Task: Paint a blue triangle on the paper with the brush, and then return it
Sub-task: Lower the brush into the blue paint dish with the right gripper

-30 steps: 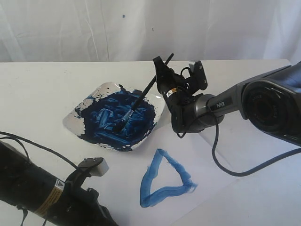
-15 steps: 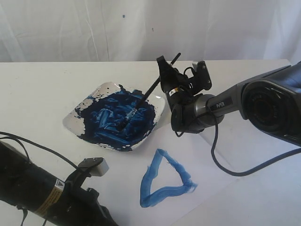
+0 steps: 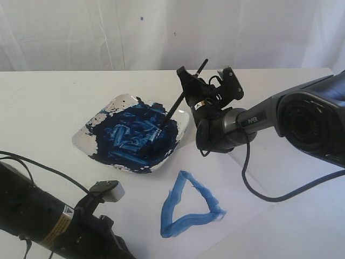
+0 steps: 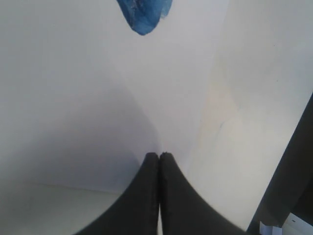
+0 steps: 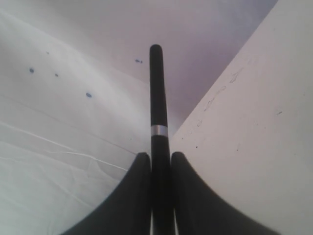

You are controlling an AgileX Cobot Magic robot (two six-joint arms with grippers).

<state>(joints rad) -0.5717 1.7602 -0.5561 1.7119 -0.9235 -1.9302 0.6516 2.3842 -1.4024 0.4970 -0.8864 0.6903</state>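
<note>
Right gripper (image 3: 187, 89) clamps brush (image 3: 171, 108) by handle, tilted, tip in paint on dish (image 3: 82, 138). Blue triangle (image 3: 171, 208) on paper (image 3: 215, 178), 5 o'clock from dish. Left gripper (image 4: 159, 156) fingers pressed together, empty.

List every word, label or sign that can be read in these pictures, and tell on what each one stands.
"PiPER": white letters on the right arm, blurred, so this is a best reading.
Yellow label with a warning triangle, on the left arm: its print is too small to read.
Both wrist views: no text.
</note>
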